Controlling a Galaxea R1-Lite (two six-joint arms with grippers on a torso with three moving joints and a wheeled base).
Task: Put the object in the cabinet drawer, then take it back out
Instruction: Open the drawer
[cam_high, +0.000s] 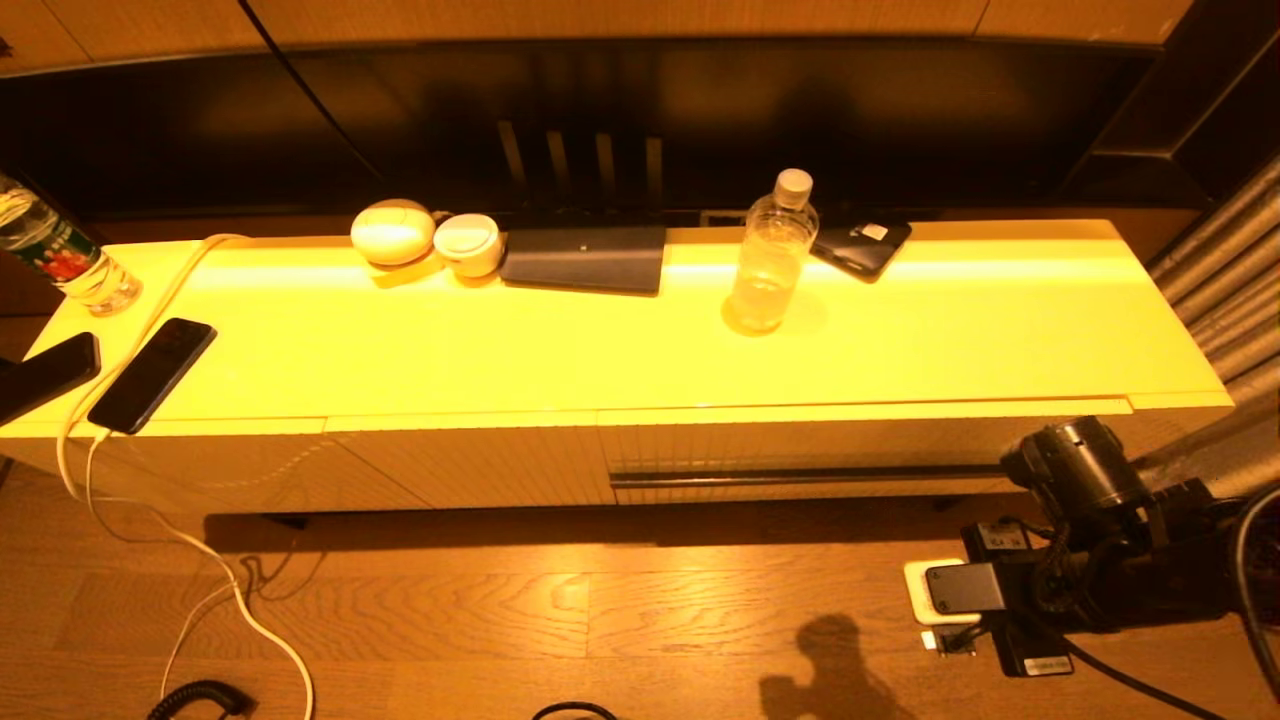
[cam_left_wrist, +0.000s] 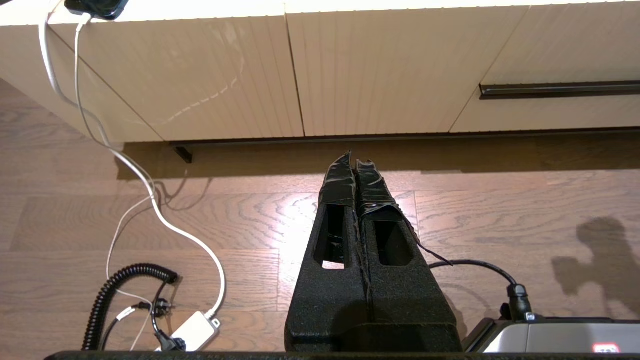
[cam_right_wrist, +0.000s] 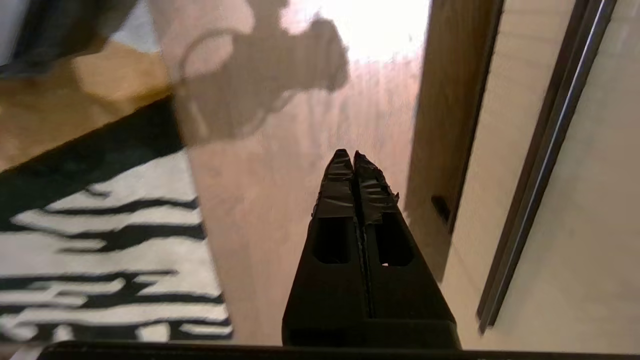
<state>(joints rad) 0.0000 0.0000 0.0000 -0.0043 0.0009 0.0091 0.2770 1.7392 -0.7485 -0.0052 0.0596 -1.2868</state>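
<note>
The object, a clear bottle (cam_high: 770, 255) with a white cap, stands upright on the cabinet top, right of centre. Below it the cabinet drawer (cam_high: 800, 447) is closed; its dark handle strip (cam_high: 800, 477) runs along the ribbed front. My right arm (cam_high: 1080, 540) hangs low over the floor, in front of the drawer's right end. In the right wrist view my right gripper (cam_right_wrist: 348, 156) is shut and empty, with the drawer front (cam_right_wrist: 595, 210) beside it. My left gripper (cam_left_wrist: 354, 159) is shut and empty too, over the floor before the cabinet, with the drawer (cam_left_wrist: 560, 55) off to one side.
On the cabinet top are a labelled bottle (cam_high: 60, 255), two dark phones (cam_high: 150, 375), a white cable (cam_high: 160, 290), two round white items (cam_high: 393, 232), a dark pad (cam_high: 585, 258) and a black device (cam_high: 860, 245). A striped rug (cam_right_wrist: 100, 240) and a white charger (cam_left_wrist: 192, 330) lie on the floor.
</note>
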